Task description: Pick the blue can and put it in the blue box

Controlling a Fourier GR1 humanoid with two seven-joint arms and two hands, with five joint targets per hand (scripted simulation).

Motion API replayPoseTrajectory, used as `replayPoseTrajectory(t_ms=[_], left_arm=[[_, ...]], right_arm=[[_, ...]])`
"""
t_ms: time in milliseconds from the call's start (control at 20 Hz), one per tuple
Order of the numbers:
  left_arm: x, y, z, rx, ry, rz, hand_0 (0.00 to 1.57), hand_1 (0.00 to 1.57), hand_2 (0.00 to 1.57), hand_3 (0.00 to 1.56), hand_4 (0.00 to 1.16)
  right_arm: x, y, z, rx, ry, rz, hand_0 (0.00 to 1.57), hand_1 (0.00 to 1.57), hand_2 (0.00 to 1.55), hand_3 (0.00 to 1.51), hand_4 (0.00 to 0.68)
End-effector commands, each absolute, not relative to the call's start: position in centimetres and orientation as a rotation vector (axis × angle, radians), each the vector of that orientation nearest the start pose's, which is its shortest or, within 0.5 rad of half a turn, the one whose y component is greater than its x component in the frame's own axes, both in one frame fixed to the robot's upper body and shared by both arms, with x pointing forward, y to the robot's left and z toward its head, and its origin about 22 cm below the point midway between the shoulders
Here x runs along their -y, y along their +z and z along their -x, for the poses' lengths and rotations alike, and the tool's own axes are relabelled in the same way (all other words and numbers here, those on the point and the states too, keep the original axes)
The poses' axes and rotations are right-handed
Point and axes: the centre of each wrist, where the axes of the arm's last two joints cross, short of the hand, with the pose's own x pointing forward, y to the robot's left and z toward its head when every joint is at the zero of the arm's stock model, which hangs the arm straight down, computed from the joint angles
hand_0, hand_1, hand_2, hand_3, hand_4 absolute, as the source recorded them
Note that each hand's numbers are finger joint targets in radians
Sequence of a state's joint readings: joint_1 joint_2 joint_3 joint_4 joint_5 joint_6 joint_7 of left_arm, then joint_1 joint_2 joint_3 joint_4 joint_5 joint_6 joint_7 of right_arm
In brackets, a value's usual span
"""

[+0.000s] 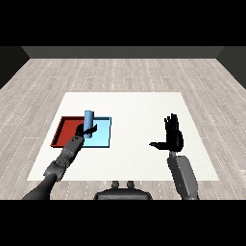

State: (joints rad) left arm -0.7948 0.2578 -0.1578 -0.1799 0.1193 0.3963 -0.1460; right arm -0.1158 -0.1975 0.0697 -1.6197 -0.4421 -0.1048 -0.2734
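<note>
Head view showed my left robot hand (81, 130) curled round the blue can (89, 123), which stood upright over the blue tray (103, 137), at its left part beside the red tray (63, 130). Whether the can touched the tray floor, I could not tell. Both trays lay side by side on the left of the white tabletop (134, 105). My right robot hand (173, 137) was well apart on the right, fingers straight and spread, holding nothing.

A white tabletop (139, 110) fills the middle of the view. A red tray (65, 129) lies flat on the tabletop's left part, near its left edge. Pale wood-plank floor (125, 72) surrounds the tabletop, with dark walls (125, 52) beyond it.
</note>
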Motion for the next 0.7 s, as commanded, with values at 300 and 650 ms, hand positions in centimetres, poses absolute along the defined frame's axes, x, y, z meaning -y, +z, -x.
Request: replayPoseTrajectory(t_ms=[300, 650], left_arm=[[-26.3, -9.1, -34.7, 0.889, -0.256, -0.532, 1.54, 1.54, 1.42, 0.34, 0.84], [-25.2, -10.0, -34.1, 0.851, -0.286, -0.541, 0.00, 0.00, 0.00, 0.00, 0.59]], right_arm=[[25.6, 3.0, -26.8, 1.916, -0.225, -0.214, 0.00, 0.00, 0.00, 0.00, 0.000], [25.2, 2.8, -25.7, 1.944, -0.222, -0.228, 0.00, 0.00, 0.00, 0.00, 0.000]])
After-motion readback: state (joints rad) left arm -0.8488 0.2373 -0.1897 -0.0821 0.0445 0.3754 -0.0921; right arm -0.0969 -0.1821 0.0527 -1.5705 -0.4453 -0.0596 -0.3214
